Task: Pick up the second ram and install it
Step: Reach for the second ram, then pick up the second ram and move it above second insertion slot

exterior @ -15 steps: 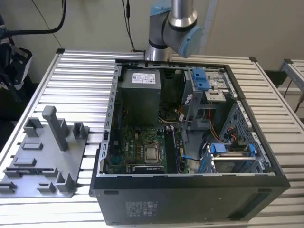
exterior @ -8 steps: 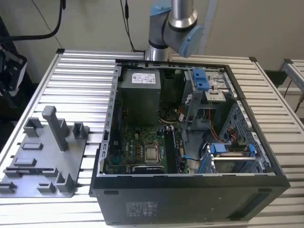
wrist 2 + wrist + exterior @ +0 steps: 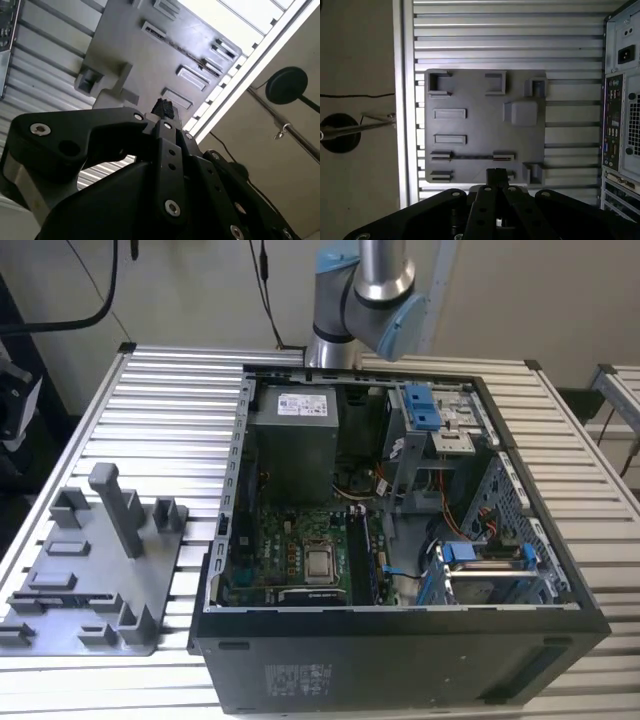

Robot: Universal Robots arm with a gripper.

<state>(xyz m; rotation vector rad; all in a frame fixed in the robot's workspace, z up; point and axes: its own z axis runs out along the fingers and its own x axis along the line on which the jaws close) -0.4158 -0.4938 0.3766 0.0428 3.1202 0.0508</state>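
Observation:
A grey plastic tray (image 3: 150, 580) with an upright post (image 3: 118, 505) lies on the slatted table at the exterior view's left. The second ram (image 3: 472, 157) appears to be the thin dark strip standing on edge between two holders of the tray (image 3: 480, 90), also seen as a dark bar, the second ram (image 3: 60, 597). My gripper (image 3: 496, 174) hangs well above the tray, over its edge beside that strip. Its black fingers meet at one tip, the gripper (image 3: 162, 107), shut with nothing seen between them.
An open computer case (image 3: 400, 640) fills the middle of the table, with motherboard (image 3: 290, 550), power supply (image 3: 292, 440) and blue drive brackets (image 3: 422, 405) inside. The arm's elbow (image 3: 365, 300) rises behind the case. A table rail (image 3: 402, 100) runs beside the tray.

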